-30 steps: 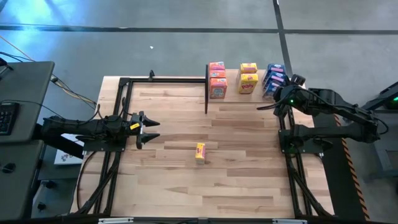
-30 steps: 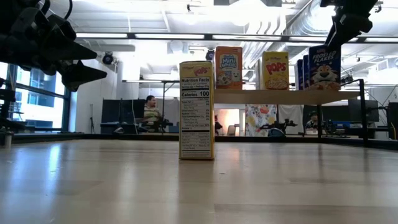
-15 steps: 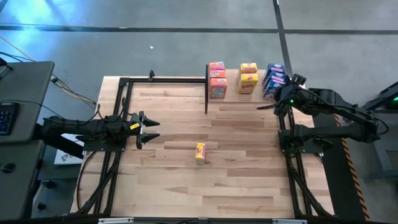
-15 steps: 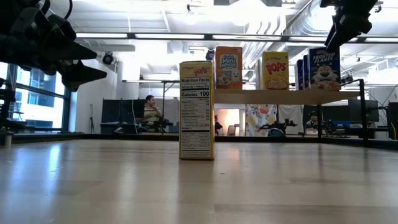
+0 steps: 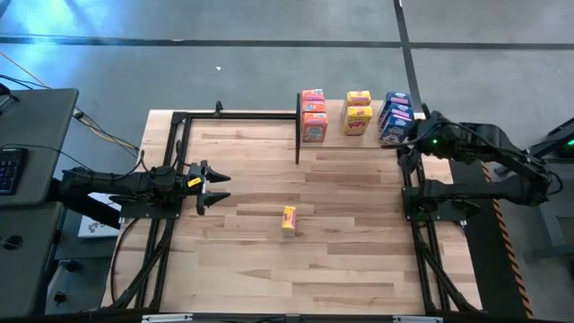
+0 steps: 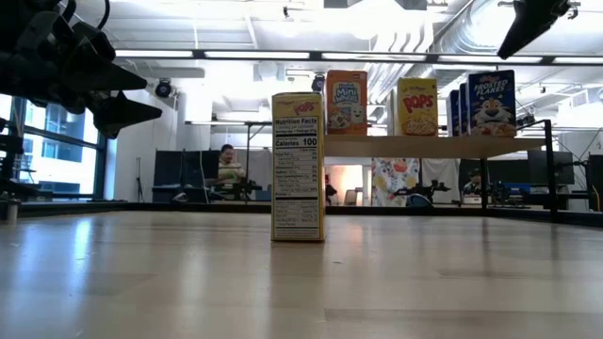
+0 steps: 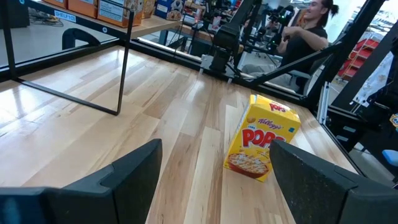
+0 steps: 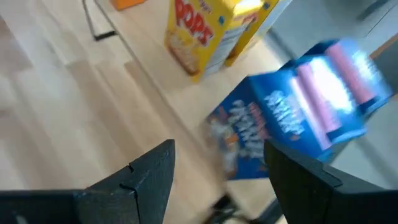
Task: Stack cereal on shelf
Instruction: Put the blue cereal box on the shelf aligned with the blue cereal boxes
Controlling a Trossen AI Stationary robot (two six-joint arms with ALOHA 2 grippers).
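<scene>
Bench (image 5: 359, 233): a big wooden top with black bars running along its sides in the high view.

Shelf (image 5: 368, 135): a small light-wood board on thin black posts, sitting at the upper right of the bench in the high view.

Orange-pink boxes (image 5: 313, 115): standing in a row on the left end of the shelf.

Yellow boxes on shelf (image 5: 358, 113): two are standing in the middle of the shelf, one behind the other.

Blue boxes (image 5: 395, 117): standing at the right end of the shelf. In the low view the front one (image 6: 492, 90) is showing upright.

Lone yellow box (image 5: 288, 220): standing upright by itself in the middle of the bench, well apart from the shelf. In the low view it (image 6: 298, 166) is showing its side panel with small print.

Left gripper (image 5: 218, 187): hanging at the left side of the bench with its fingers spread wide, holding nothing. It is pointing toward the lone yellow box, which is showing between its fingers in the left wrist view (image 7: 262, 144).

Right gripper (image 5: 415, 133): hanging just beside the blue boxes at the right end of the shelf. Its fingers are standing apart and nothing is between them. The blue box is looking blurry in the right wrist view.

Person (image 6: 227, 168): sitting far back in the room, seen in the low view.
</scene>
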